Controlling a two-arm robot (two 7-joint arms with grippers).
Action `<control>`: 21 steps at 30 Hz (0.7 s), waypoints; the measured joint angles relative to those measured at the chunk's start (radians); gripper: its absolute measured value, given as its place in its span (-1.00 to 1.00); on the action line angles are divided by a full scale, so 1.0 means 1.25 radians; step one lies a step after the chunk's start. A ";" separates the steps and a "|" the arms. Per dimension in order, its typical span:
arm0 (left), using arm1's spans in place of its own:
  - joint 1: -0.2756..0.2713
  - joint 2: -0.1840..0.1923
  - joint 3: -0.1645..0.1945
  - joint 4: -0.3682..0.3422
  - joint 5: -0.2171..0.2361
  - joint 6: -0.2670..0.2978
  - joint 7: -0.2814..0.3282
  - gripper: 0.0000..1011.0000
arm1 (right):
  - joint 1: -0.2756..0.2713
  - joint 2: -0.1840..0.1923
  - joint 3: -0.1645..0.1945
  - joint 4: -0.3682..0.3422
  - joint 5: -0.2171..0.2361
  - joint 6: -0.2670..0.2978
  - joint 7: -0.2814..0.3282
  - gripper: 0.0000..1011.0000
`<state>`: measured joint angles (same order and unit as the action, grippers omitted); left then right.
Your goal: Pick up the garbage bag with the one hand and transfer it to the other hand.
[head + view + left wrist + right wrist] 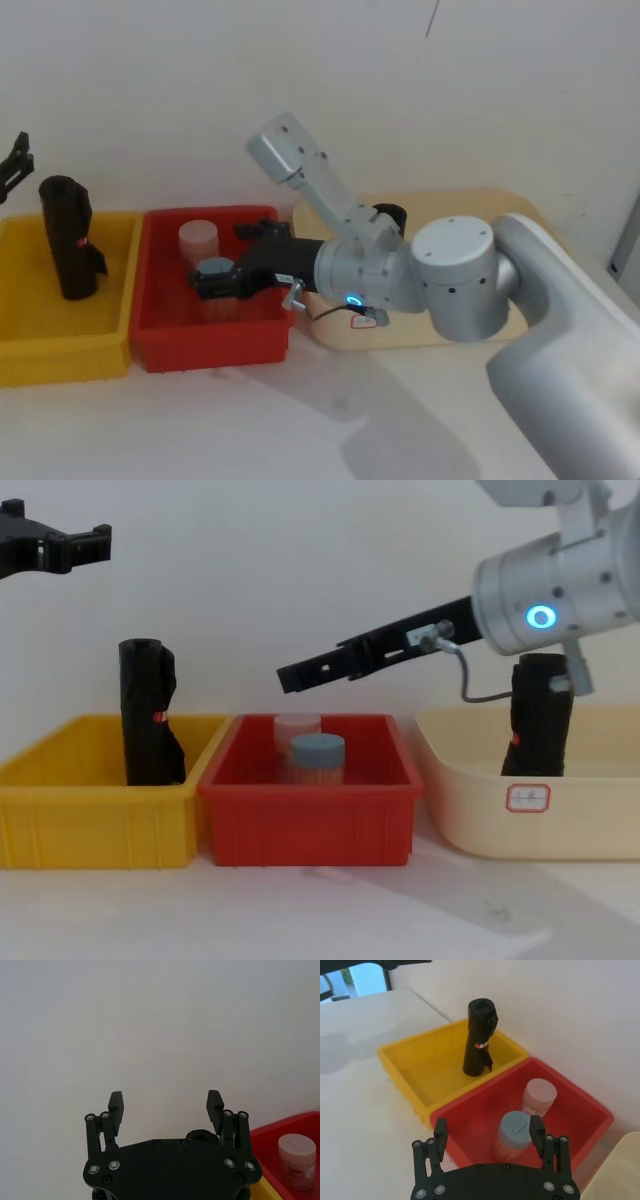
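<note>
The garbage bag (540,715), a thick tight black roll, stands upright in the cream tub (470,810) on the right. In the head view the garbage bag (392,215) is partly hidden behind my right arm. My right gripper (290,677), on the blue-ringed arm, reaches left over the red bin (305,820) and is open. In its wrist view the right gripper (488,1127) hovers above a blue-lidded jar (516,1129), far from the bag. My left gripper (60,545) hangs open high at the far left, above the yellow bin (90,825); its wrist view shows the left gripper (166,1102) holding nothing.
A slimmer black roll (148,712) with a loose flap and a red band stands in the yellow bin. The red bin holds the blue-lidded jar (318,755) and a pink-lidded jar (297,725). The three containers stand side by side with white tabletop in front.
</note>
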<state>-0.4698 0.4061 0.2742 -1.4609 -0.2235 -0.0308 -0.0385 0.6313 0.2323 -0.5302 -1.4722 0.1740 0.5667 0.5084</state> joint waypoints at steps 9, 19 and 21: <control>0.000 0.000 0.000 0.000 0.000 0.000 0.000 0.98 | 0.042 -0.039 -0.021 0.094 -0.016 -0.015 -0.023 0.98; 0.000 0.000 0.000 0.000 0.000 0.000 0.000 0.98 | 0.082 -0.076 -0.037 0.189 -0.025 -0.029 -0.026 0.98; 0.000 0.000 0.000 0.000 0.000 0.000 0.000 0.98 | 0.088 -0.081 -0.038 0.203 -0.025 -0.031 -0.026 0.98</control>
<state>-0.4698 0.4061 0.2741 -1.4608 -0.2236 -0.0308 -0.0385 0.7409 0.1315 -0.5783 -1.2181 0.1423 0.5274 0.4763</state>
